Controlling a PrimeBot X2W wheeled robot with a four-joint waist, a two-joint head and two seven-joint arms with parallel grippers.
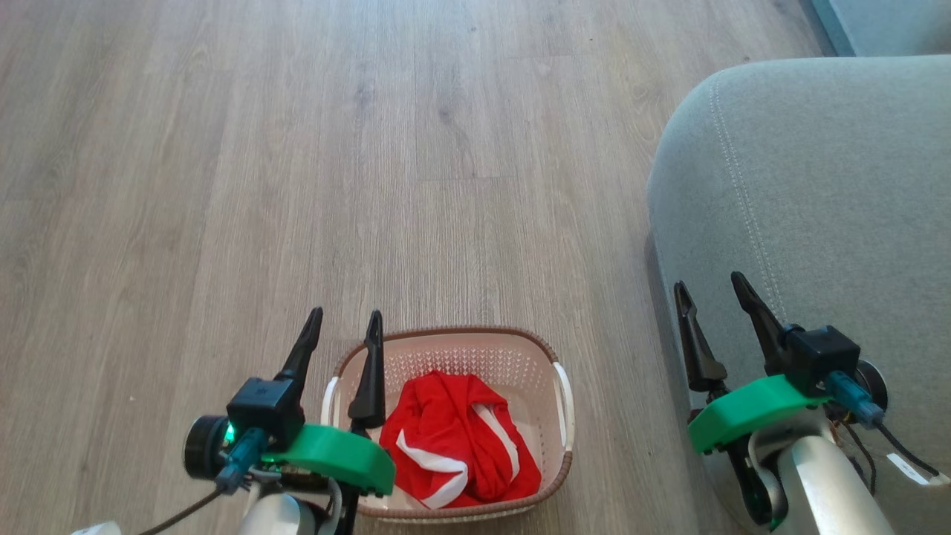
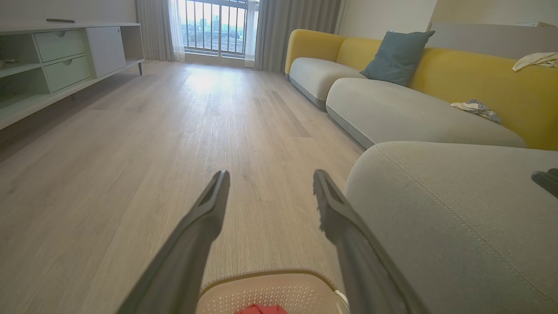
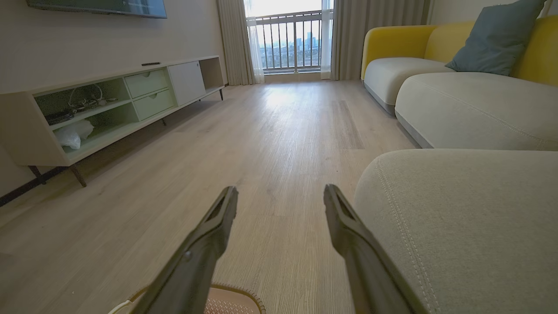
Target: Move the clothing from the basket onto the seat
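The clothing (image 1: 457,438), a crumpled bright red bundle with white bands, lies inside the basket (image 1: 446,332). The basket stands on the wooden floor (image 1: 297,148) at the near edge of the head view, directly before the robot. The bundle covers the near and middle part of the basket, and the perforated far wall is bare.

The left tool (image 1: 346,316) hangs above the basket's left rim. One finger is over the floor just outside and the other is over the inside, beside the red fabric. Its two dark fingers stand wide apart and hold nothing.

The right tool (image 1: 708,282) is well to the right of the basket, at the left edge of the seat (image 1: 832,193). Its fingers are also spread wide and empty. The seat is a grey-green cushion with a rounded corner and a double stitched seam. It rises to the right of the basket, with a strip of floor between them.

Beyond the seat, more pale cushions run along a sofa with a yellow back (image 2: 479,78). A blue-grey pillow (image 2: 399,56) leans against the back, and a small crumpled cloth (image 2: 475,107) lies on one cushion. Across the floor, a low cabinet (image 3: 109,100) with drawers and open shelves runs along the opposite wall. At the far end, a balcony door (image 2: 218,26) with a railing stands between grey curtains.
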